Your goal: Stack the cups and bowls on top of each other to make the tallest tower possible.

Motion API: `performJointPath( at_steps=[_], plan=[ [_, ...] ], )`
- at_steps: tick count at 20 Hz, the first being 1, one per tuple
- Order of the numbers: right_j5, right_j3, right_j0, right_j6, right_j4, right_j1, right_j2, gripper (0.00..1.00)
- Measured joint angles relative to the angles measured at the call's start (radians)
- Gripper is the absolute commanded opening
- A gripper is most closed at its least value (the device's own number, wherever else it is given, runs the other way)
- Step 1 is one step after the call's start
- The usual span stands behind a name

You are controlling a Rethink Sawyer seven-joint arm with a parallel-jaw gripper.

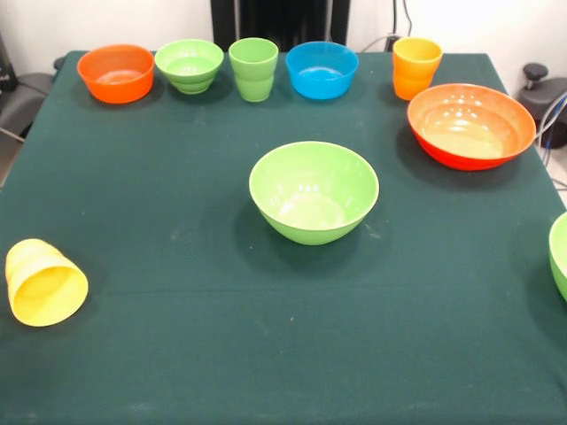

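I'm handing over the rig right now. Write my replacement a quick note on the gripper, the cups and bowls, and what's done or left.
Gripper: not in view.
Far row: small orange bowl, small green bowl, green cup, blue bowl, orange-yellow cup, all upright.
Large orange-red bowl near that cup; large green bowl mid-table; another green bowl cut off at the edge.
Yellow cup lies on its side.
Done: nothing stacked. Left: the whole tower.

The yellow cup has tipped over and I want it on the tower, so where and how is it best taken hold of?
The yellow cup lies on its side, its mouth facing the camera and slightly right. Probably best to come straight down and pinch across its stepped waist, since the rim is not presented upward. It stands clear of the large green bowl.
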Motion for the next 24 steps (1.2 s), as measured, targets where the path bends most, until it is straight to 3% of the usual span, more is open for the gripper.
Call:
performJointPath(
  at_steps=[7,16,24],
  plan=[
    [0.001,-0.011,0.016,0.032,0.022,0.008,-0.041,1.00],
    [0.060,-0.098,0.022,0.162,0.100,0.067,-0.113,1.00],
    [0.103,-0.167,0.021,0.218,0.155,0.114,-0.167,1.00]
  ],
)
